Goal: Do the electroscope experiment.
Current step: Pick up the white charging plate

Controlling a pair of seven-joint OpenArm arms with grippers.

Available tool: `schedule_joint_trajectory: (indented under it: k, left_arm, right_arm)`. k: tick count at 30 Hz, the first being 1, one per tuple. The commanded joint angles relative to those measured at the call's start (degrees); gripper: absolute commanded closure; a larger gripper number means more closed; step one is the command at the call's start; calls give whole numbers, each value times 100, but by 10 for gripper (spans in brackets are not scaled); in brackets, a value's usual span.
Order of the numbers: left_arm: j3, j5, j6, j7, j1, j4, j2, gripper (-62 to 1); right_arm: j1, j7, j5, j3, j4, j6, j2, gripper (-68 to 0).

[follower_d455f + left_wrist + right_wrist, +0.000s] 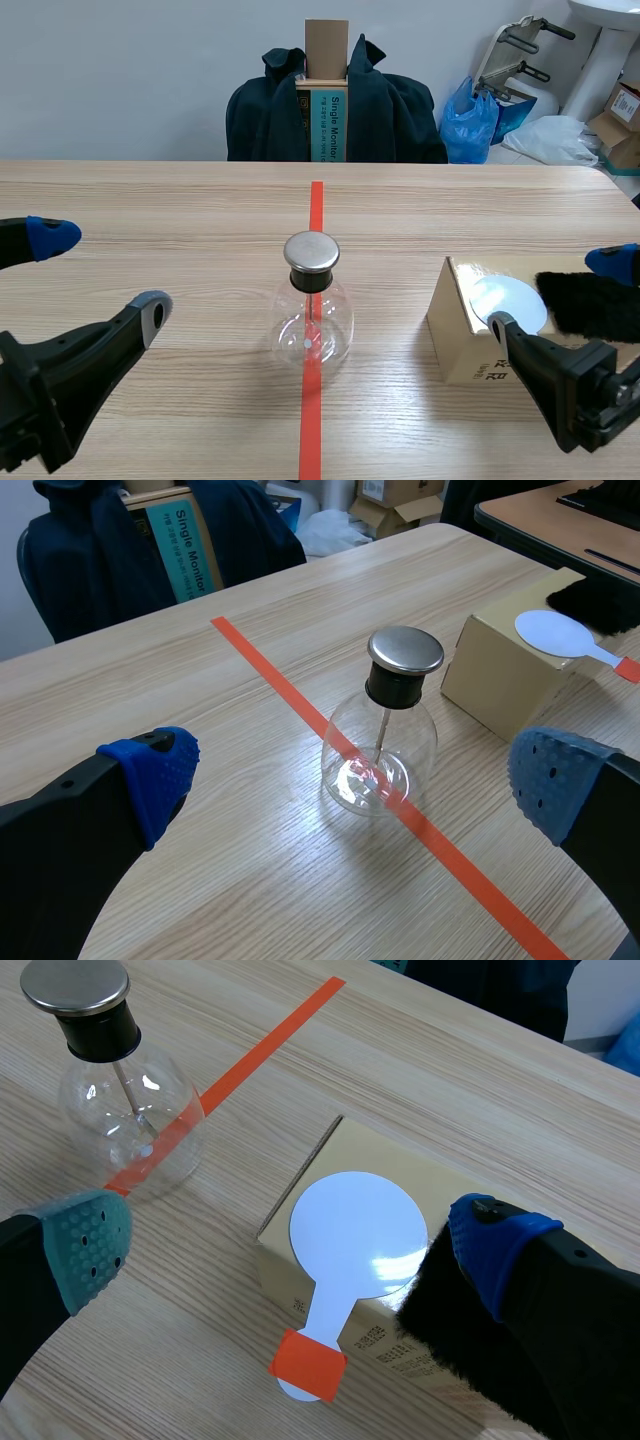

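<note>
Text "Single Monitor" on teal box behind table w/ electroscope.

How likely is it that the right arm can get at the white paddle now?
Probably yes: the open right claw hangs over the paddle, which lies uncovered on the box; black fur crowds one finger.

Clear flask, silver cap; white paddle.
</note>
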State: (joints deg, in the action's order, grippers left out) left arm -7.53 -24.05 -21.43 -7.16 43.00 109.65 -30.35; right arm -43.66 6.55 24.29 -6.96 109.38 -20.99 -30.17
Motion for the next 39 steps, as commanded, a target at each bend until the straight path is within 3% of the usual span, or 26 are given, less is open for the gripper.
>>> schedule_joint_trajectory:
  k: [1,17,19,24,30,36,39]
  left_arm:
    - [39,-20,-13,-92,-4,72,-15,-623]
    - [39,-17,-13,-90,-2,72,-15,-623]
    - [39,-17,-13,-90,-2,72,-15,-623]
    - [39,-17,-13,-92,-2,72,-15,-623]
    - [39,-17,-13,-90,-4,72,-15,-623]
    - [39,-17,-13,-90,-4,72,-15,-623]
    - [39,-17,-13,-90,-4,72,-15,-623]
  right_arm:
    - [66,92,48,-15,105,0,-42,-679]
    - [63,70,37,-15,105,0,-44,-679]
    - [63,59,-127,-15,107,-4,-44,-679]
    - [-44,127,-1307,-26,238,-96,-46,-679]
    - [-586,1147,-3648,-138,452,-87,-46,-679]
    - [-1043,2444,-5851,-789,417,503,-46,-679]
    - [-1060,2938,-6653,-997,190,960,-46,-679]
